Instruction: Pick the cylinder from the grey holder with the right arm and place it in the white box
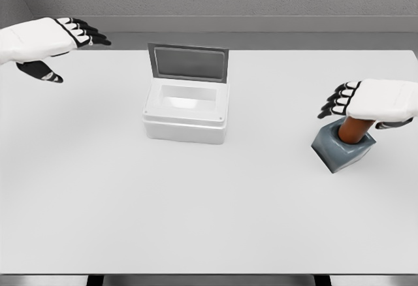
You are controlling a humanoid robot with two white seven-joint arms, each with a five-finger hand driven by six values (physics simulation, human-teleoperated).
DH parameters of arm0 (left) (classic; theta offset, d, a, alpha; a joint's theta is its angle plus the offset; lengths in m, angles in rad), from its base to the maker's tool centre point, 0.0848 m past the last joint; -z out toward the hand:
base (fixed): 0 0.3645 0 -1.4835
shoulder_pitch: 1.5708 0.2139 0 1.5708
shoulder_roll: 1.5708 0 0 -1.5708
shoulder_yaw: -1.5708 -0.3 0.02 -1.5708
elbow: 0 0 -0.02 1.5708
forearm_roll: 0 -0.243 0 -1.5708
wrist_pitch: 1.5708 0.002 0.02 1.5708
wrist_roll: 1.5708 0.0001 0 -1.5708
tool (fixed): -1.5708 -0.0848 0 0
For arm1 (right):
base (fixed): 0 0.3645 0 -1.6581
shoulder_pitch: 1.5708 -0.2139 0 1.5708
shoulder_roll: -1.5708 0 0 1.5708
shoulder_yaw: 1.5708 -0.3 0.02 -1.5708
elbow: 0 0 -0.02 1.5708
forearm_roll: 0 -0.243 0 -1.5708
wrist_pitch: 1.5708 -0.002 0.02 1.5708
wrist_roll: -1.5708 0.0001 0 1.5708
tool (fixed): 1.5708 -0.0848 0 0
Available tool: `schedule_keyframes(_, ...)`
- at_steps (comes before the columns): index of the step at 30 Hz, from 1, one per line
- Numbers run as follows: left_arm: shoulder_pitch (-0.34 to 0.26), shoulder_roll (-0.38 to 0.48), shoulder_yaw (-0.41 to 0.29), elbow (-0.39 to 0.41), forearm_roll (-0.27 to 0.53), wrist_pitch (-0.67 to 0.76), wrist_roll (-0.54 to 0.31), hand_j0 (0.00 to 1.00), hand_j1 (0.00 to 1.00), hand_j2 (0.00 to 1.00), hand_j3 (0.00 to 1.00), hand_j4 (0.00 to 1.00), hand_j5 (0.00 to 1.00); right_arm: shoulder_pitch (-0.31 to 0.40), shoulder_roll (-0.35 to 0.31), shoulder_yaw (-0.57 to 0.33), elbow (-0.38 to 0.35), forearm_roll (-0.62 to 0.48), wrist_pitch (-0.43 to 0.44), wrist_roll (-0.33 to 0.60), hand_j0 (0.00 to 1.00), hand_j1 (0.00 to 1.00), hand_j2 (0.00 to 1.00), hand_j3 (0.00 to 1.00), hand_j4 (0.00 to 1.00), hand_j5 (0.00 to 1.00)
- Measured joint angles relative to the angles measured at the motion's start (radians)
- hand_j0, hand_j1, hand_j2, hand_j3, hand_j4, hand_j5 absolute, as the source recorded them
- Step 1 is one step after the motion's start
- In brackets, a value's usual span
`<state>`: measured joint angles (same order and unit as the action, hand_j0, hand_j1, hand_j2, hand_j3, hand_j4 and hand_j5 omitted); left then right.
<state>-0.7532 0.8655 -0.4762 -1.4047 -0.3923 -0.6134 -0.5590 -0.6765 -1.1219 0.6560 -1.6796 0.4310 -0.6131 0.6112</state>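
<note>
A brown cylinder stands upright in the grey holder at the right of the white table. My right hand hovers just above the cylinder's top, palm down, fingers stretched out to the left and holding nothing. The white box sits near the middle of the table with its grey lid raised at the back; its inside is bare. My left hand floats over the far left corner, fingers spread, holding nothing.
The table is a broad white surface with its front edge near the bottom of the view. A grey wall runs behind it.
</note>
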Motion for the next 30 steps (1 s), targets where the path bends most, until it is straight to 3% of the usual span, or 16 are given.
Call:
schedule_keyframes(9,-0.006,-0.012,-0.032,0.009,-0.001,0.000,0.000,1.00,1.00,1.00,1.00,1.00,1.00,-0.003,-0.024,0.025,-0.027,-0.001,0.000,0.000,0.90,0.90,0.90,0.90,0.90,0.90)
schedule_keyframes(14,-0.003,-0.012,-0.034,0.011,0.000,0.000,0.000,1.00,1.00,1.00,1.00,1.00,1.00,-0.003,-0.045,0.027,-0.043,-0.002,0.000,0.000,0.79,0.79,0.79,0.79,0.79,0.79)
schedule_keyframes(18,-0.002,-0.011,-0.035,0.011,0.001,0.000,0.000,1.00,1.00,1.00,1.00,1.00,1.00,-0.005,-0.050,0.032,-0.049,-0.002,0.000,0.000,0.61,0.61,0.61,0.61,0.61,0.61)
schedule_keyframes(22,-0.002,-0.009,-0.035,0.011,0.001,0.000,0.000,1.00,1.00,1.00,1.00,1.00,1.00,-0.005,-0.051,0.035,-0.050,-0.002,0.000,0.000,0.61,0.61,0.61,0.61,0.61,0.61)
schedule_keyframes(30,0.000,-0.008,-0.035,0.010,0.002,0.000,0.000,1.00,1.00,1.00,1.00,1.00,1.00,-0.011,-0.053,0.034,-0.049,0.000,0.000,0.000,0.49,0.49,0.49,0.49,0.49,0.49)
